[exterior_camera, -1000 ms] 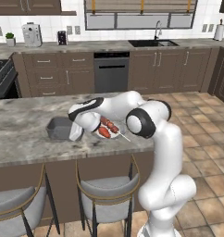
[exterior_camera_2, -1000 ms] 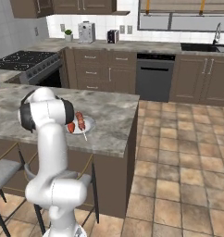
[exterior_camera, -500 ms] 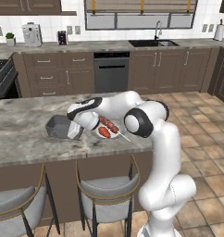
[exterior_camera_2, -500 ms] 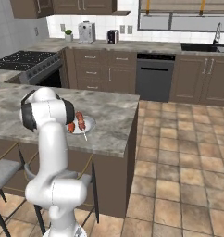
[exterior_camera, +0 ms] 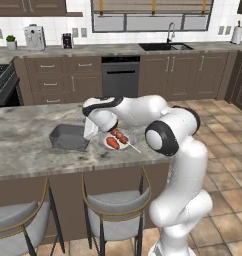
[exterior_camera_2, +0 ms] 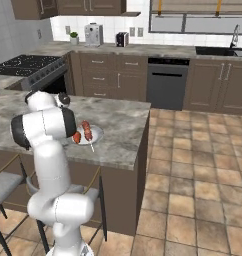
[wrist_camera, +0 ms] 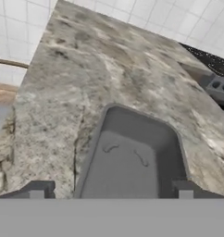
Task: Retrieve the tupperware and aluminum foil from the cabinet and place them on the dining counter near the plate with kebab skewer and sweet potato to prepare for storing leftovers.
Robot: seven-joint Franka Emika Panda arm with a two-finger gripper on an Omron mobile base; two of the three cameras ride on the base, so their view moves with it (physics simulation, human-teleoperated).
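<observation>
The grey tupperware (exterior_camera: pixel 69 137) rests on the dining counter (exterior_camera: pixel 28 152), just left of the white plate (exterior_camera: pixel 125 148). On the plate lie the kebab skewer (exterior_camera: pixel 121 136) and the orange-red sweet potato (exterior_camera: pixel 112 143). My gripper (exterior_camera: pixel 88 134) hangs low at the tub's right end, between tub and plate. In the hand view the tupperware (wrist_camera: pixel 127 162) lies straight ahead, and the gripper (wrist_camera: pixel 111 190) is open, its fingertips (wrist_camera: pixel 37 190) spread wider than the tub and holding nothing. The right base view shows the plate (exterior_camera_2: pixel 95 134) beside my arm. The aluminum foil is out of view.
Two grey stools (exterior_camera: pixel 114 206) stand under the counter's near edge. A stove (exterior_camera_2: pixel 24 65) is at the far left, and a dishwasher (exterior_camera: pixel 120 75) and sink (exterior_camera: pixel 163 46) line the back wall. Bare stone stretches left of the tub.
</observation>
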